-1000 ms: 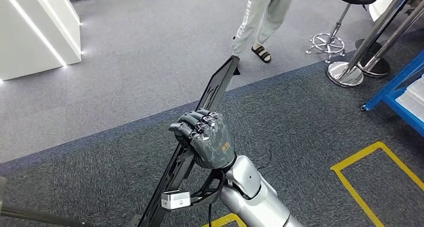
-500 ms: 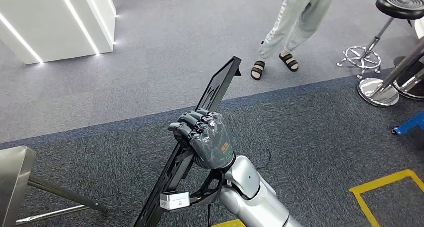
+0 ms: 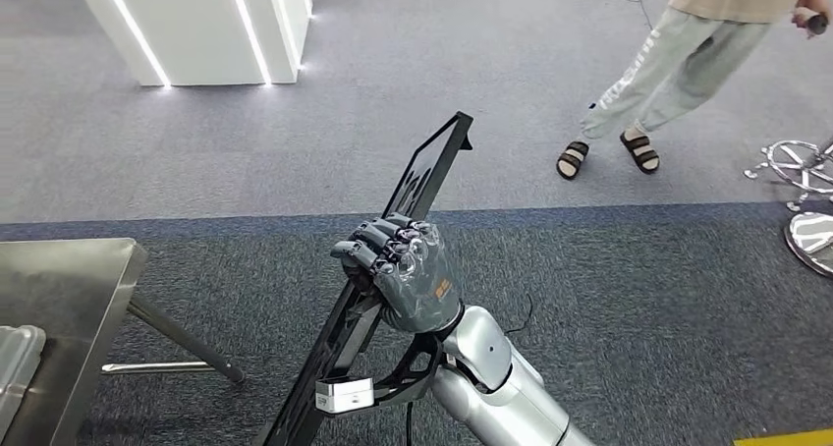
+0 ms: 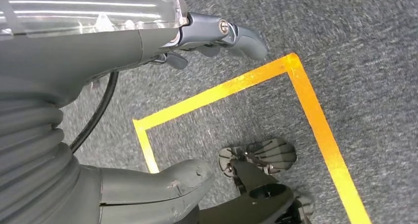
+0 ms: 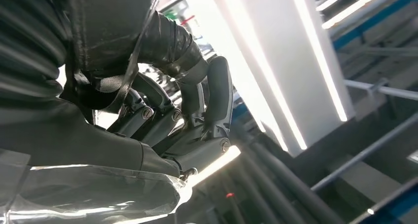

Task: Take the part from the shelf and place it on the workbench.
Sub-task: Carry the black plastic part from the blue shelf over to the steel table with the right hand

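Observation:
The part (image 3: 432,166) is a long flat black frame, held tilted so its top end points up and away from me in the head view. My right hand (image 3: 408,274) grips it around the middle, fingers wrapped tight, and its lower end runs out of the picture's bottom edge. The right wrist view shows the same hand (image 5: 187,120) with its fingers curled in. My left hand (image 4: 123,46) hangs over the carpet, its fingers (image 4: 236,34) and thumb (image 4: 167,184) apart with nothing between them.
A steel workbench (image 3: 59,299) with a slanted leg (image 3: 182,343) stands at the lower left, a grey tray (image 3: 15,367) on it. A person (image 3: 678,73) in sandals walks at the upper right. A white lit pillar (image 3: 206,24) stands behind. Chrome stool bases (image 3: 810,200) sit at the right edge.
The whole view has swung left: the person, stools and yellow tape slid right, and the steel workbench came in at the left. My right hand keeps the same grip on the part.

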Robot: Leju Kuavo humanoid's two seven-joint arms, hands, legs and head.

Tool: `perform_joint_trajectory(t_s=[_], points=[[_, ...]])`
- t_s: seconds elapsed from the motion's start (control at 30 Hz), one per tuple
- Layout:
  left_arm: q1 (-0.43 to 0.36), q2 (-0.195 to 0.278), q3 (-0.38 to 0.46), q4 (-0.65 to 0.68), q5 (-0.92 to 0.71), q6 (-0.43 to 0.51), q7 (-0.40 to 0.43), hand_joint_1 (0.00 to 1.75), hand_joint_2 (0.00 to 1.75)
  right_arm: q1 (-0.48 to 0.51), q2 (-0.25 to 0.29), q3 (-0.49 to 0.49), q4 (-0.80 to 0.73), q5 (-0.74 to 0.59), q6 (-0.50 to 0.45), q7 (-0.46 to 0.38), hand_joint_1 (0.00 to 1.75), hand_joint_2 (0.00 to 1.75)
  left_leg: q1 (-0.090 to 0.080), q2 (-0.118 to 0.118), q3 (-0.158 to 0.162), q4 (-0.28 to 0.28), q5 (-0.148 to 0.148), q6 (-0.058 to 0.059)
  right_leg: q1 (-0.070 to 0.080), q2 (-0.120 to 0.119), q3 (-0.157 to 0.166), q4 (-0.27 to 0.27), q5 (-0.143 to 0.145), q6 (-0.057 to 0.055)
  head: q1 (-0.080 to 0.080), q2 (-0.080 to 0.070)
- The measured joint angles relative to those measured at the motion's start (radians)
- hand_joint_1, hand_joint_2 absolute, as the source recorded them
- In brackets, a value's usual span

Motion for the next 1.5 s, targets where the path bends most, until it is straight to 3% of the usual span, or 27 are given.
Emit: perform_joint_trajectory(t_s=[0.07, 0.1, 0.13, 0.2, 0.27, 0.33, 0.37, 0.4, 0.47, 0.53, 0.63, 0.7, 0.77, 0.8, 0.83, 0.87, 0.9, 0.93, 1.0, 1.07, 1.13, 1.2, 1.27, 1.33, 1.37, 1.4, 1.5], points=[[0.0, 0.0, 0.0, 0.0, -0.001, 0.0, 0.002, 0.0, 1.75, -0.001, 0.0, 0.0, -0.001, 0.002, 0.0, 0.0, 1.75, 1.75, 0.003, -0.021, -0.009, 0.004, -0.001, -0.014, 0.004, 0.011, 0.01, -0.023, -0.002, -0.005, 0.0, 0.0], [0.002, 0.0, 0.0, 0.0, -0.002, 0.001, 0.003, 0.0, 1.75, -0.002, 0.001, 0.0, -0.001, 0.004, 0.001, 0.0, 1.75, 1.75, 0.006, -0.029, -0.012, 0.002, 0.0, -0.021, 0.004, 0.0, 0.011, -0.024, -0.001, -0.011, 0.0, 0.0], [0.004, 0.0, 0.0, 0.0, -0.002, 0.002, 0.004, 0.0, 1.75, -0.004, 0.002, 0.0, -0.002, 0.006, 0.001, 0.0, 1.75, 1.75, 0.007, -0.019, -0.015, 0.006, -0.003, -0.026, 0.005, -0.012, 0.015, -0.03, 0.001, -0.018, 0.0, 0.0], [0.004, 0.0, 0.0, 0.0, -0.002, 0.004, 0.005, 0.0, 1.75, -0.009, 0.004, 0.0, -0.005, 0.013, 0.003, 0.002, 1.75, 1.75, 0.005, 0.037, -0.041, 0.057, -0.035, -0.035, 0.003, -0.04, 0.023, -0.041, 0.005, -0.033, 0.0, 0.0], [0.001, 0.0, 0.0, 0.0, -0.002, 0.004, 0.005, 0.0, 1.75, -0.011, 0.004, 0.0, -0.006, 0.017, 0.007, 0.002, 1.75, 1.75, 0.005, 0.094, -0.102, 0.181, -0.097, -0.042, 0.008, -0.07, 0.027, -0.045, 0.003, -0.041, 0.0, 0.0], [0.001, -0.001, 0.0, 0.0, -0.002, 0.004, 0.005, 0.0, 1.75, -0.011, 0.004, 0.0, -0.006, 0.018, 0.011, 0.003, 1.75, 1.75, 0.009, 0.106, -0.152, 0.278, -0.128, -0.047, 0.012, -0.1, 0.029, -0.044, -0.001, -0.043, 0.0, 0.0], [0.002, -0.002, 0.0, 0.0, -0.001, 0.004, 0.005, 0.0, 1.75, -0.011, 0.004, 0.0, -0.006, 0.018, 0.012, 0.003, 1.75, 1.75, 0.01, 0.108, -0.151, 0.276, -0.116, -0.048, 0.013, -0.114, 0.03, -0.044, -0.003, -0.042, -0.001, 0.0], [0.004, -0.001, 0.0, 0.0, -0.001, 0.004, 0.005, 0.0, 1.75, -0.011, 0.004, 0.0, -0.006, 0.019, 0.013, 0.003, 1.75, 1.75, 0.011, 0.114, -0.128, 0.232, -0.087, -0.047, 0.014, -0.127, 0.033, -0.044, -0.005, -0.04, -0.001, 0.0], [0.003, -0.001, 0.0, 0.0, 0.0, 0.004, 0.005, 0.0, 1.75, -0.011, 0.004, 0.0, -0.007, 0.02, 0.012, 0.004, 1.75, 1.75, 0.006, 0.152, -0.052, 0.091, -0.024, -0.039, 0.018, -0.15, 0.04, -0.043, -0.013, -0.033, 0.0, 0.0], [0.001, -0.001, 0.0, 0.0, 0.001, 0.004, 0.004, 0.0, 1.75, -0.012, 0.003, 0.0, -0.009, 0.021, 0.012, 0.005, 1.75, 1.75, -0.003, 0.179, -0.01, 0.01, 0.001, -0.026, 0.022, -0.168, 0.046, -0.042, -0.019, -0.024, 0.0, 0.0], [0.002, 0.0, 0.0, 0.0, 0.001, 0.004, 0.002, 0.0, 1.75, -0.013, 0.003, 0.0, -0.012, 0.022, 0.011, 0.005, 1.75, 1.75, -0.007, 0.151, -0.009, -0.002, 0.004, -0.009, 0.021, -0.188, 0.053, -0.044, -0.025, -0.008, 0.0, 0.0], [0.002, 0.001, 0.0, 0.0, 0.001, 0.004, 0.002, 0.0, 1.75, -0.015, 0.003, 0.0, -0.015, 0.022, 0.011, 0.006, 1.75, 1.75, -0.002, 0.127, -0.002, -0.013, 0.01, 0.005, 0.016, -0.153, 0.042, -0.005, -0.054, 0.001, 0.0, 0.0], [-0.001, 0.001, 0.0, 0.0, 0.001, 0.004, 0.001, 0.0, 1.75, -0.014, 0.001, 0.0, -0.017, 0.023, 0.011, 0.006, 1.75, 1.75, -0.001, 0.104, 0.0, -0.017, 0.012, 0.015, 0.012, -0.093, -0.013, 0.109, -0.114, 0.004, 0.0, 0.0], [-0.002, 0.001, 0.0, 0.0, 0.001, 0.004, 0.001, 0.0, 1.75, -0.012, -0.001, 0.0, -0.017, 0.023, 0.01, 0.006, 1.75, 1.75, -0.002, 0.091, 0.0, -0.017, 0.012, 0.017, 0.011, -0.076, -0.049, 0.176, -0.139, 0.004, 0.0, 0.0], [-0.002, 0.001, 0.0, 0.0, 0.001, 0.004, 0.001, 0.0, 1.75, -0.01, -0.003, -0.001, -0.017, 0.023, 0.01, 0.006, 1.75, 1.75, -0.003, 0.077, 0.0, -0.016, 0.011, 0.019, 0.011, -0.069, -0.076, 0.221, -0.149, 0.005, 0.0, 0.0], [-0.001, 0.001, 0.0, 0.0, 0.001, 0.004, 0.001, 0.0, 1.75, -0.009, -0.004, -0.001, -0.017, 0.023, 0.01, 0.006, 1.75, 1.75, -0.004, 0.062, 0.0, -0.014, 0.011, 0.019, 0.011, -0.066, -0.089, 0.234, -0.139, 0.005, 0.0, 0.0], [0.0, 0.002, 0.0, 0.0, 0.001, 0.004, 0.001, 0.0, 1.75, -0.008, -0.005, -0.001, -0.017, 0.023, 0.01, 0.006, 1.75, 1.75, -0.005, 0.047, 0.0, -0.011, 0.01, 0.018, 0.01, -0.064, -0.084, 0.209, -0.11, 0.003, 0.0, 0.0], [0.0, 0.002, 0.0, 0.0, 0.001, 0.004, 0.001, 0.0, 1.75, -0.009, -0.006, -0.001, -0.017, 0.023, 0.01, 0.006, 1.75, 1.75, -0.005, 0.032, 0.0, -0.007, 0.008, 0.016, 0.01, -0.055, -0.062, 0.15, -0.068, 0.0, 0.0, 0.0], [-0.001, 0.0, 0.0, 0.0, 0.001, 0.004, 0.001, 0.0, 1.75, -0.01, -0.006, -0.001, -0.017, 0.025, 0.01, 0.006, 1.75, 1.75, -0.004, 0.005, -0.005, 0.002, 0.004, 0.01, 0.007, -0.003, -0.012, 0.026, -0.008, -0.007, 0.0, 0.0], [-0.001, -0.002, 0.0, 0.0, 0.001, 0.004, 0.001, 0.0, 1.75, -0.009, -0.007, -0.001, -0.018, 0.026, 0.01, 0.006, 1.75, 1.75, 0.002, -0.017, -0.015, 0.007, 0.003, -0.002, 0.009, 0.031, 0.008, -0.027, 0.003, -0.011, 0.0, 0.0], [0.001, -0.002, 0.0, 0.0, 0.002, 0.006, 0.001, 0.0, 1.75, -0.01, -0.006, -0.002, -0.019, 0.028, 0.01, 0.006, 1.75, 1.75, 0.007, -0.034, -0.02, 0.004, 0.006, -0.015, 0.01, 0.011, 0.013, -0.036, 0.006, -0.016, 0.0, 0.0], [0.002, -0.001, 0.0, 0.0, 0.002, 0.008, 0.001, 0.0, 1.75, -0.012, -0.005, -0.002, -0.021, 0.029, 0.01, 0.006, 1.75, 1.75, 0.003, 0.011, -0.033, 0.03, -0.011, -0.023, 0.007, -0.017, 0.026, -0.052, 0.01, -0.027, 0.0, 0.0], [-0.001, -0.001, 0.0, 0.0, 0.003, 0.01, 0.001, 0.0, 1.75, -0.013, -0.004, -0.002, -0.021, 0.03, 0.009, 0.007, 1.75, 1.75, 0.001, 0.079, -0.079, 0.126, -0.06, -0.03, 0.008, -0.05, 0.036, -0.062, 0.01, -0.035, -0.001, 0.0], [-0.002, -0.001, 0.0, 0.0, 0.003, 0.011, 0.001, 0.0, 1.75, -0.013, -0.004, -0.003, -0.021, 0.03, 0.009, 0.007, 1.75, 1.75, 0.006, 0.102, -0.142, 0.245, -0.106, -0.037, 0.01, -0.083, 0.038, -0.062, 0.006, -0.037, -0.001, 0.0], [-0.001, -0.001, 0.0, 0.0, 0.003, 0.011, 0.001, 0.0, 1.75, -0.012, -0.004, -0.003, -0.02, 0.03, 0.009, 0.007, 1.75, 1.75, 0.009, 0.106, -0.158, 0.272, -0.108, -0.041, 0.01, -0.099, 0.039, -0.061, 0.003, -0.037, -0.001, 0.0], [0.001, -0.001, 0.0, 0.0, 0.004, 0.011, 0.001, 0.0, 1.75, -0.012, -0.004, -0.003, -0.02, 0.03, 0.009, 0.007, 1.75, 1.75, 0.012, 0.11, -0.152, 0.257, -0.09, -0.044, 0.01, -0.113, 0.04, -0.061, 0.001, -0.035, -0.001, 0.0], [0.002, 0.0, 0.0, 0.0, 0.006, 0.011, 0.001, 0.0, 1.75, -0.013, -0.004, -0.003, -0.02, 0.03, 0.009, 0.008, 1.75, 1.75, 0.014, 0.154, -0.052, 0.065, -0.003, -0.045, 0.011, -0.149, 0.048, -0.055, -0.011, -0.021, -0.001, 0.0]])
